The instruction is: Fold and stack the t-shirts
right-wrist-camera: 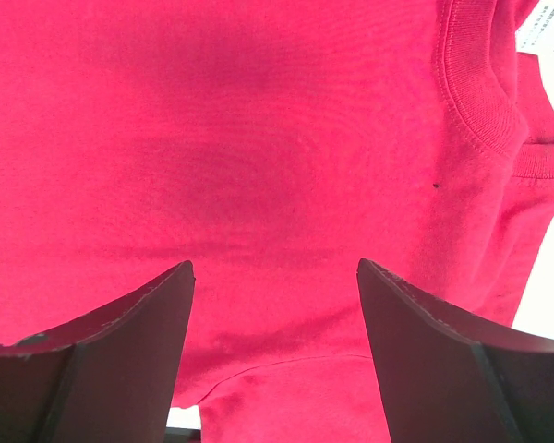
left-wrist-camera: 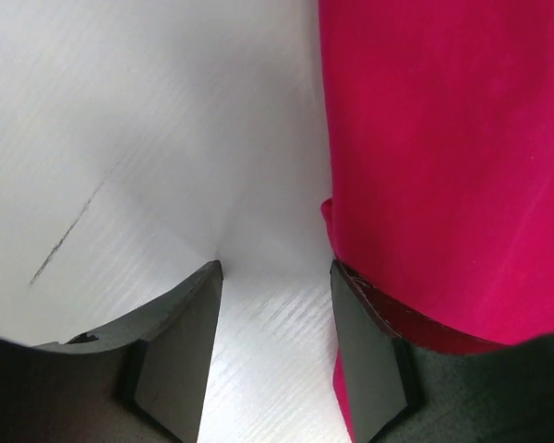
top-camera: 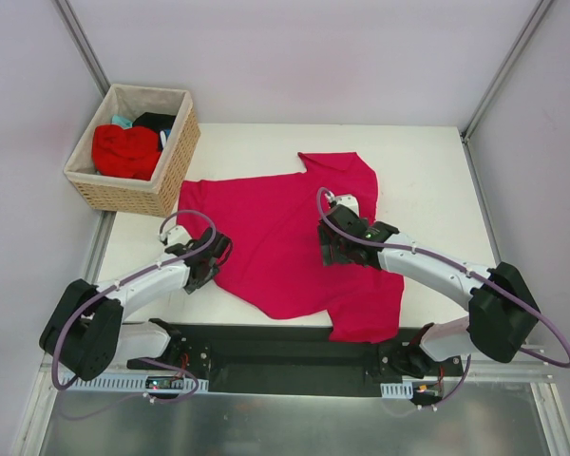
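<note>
A large crimson-pink t-shirt lies spread on the white table, its near right sleeve spread out over the front edge. My left gripper is open at the shirt's left edge; in the left wrist view bare table shows between the jaws and the shirt's hem lies against the right finger. My right gripper is open and empty just above the shirt's right half. The right wrist view shows cloth, the neck collar and a small white label.
A woven wicker basket stands at the back left, holding a bright red tee, a black one and a bit of teal. Bare white table lies right of the shirt. Frame posts rise at the corners.
</note>
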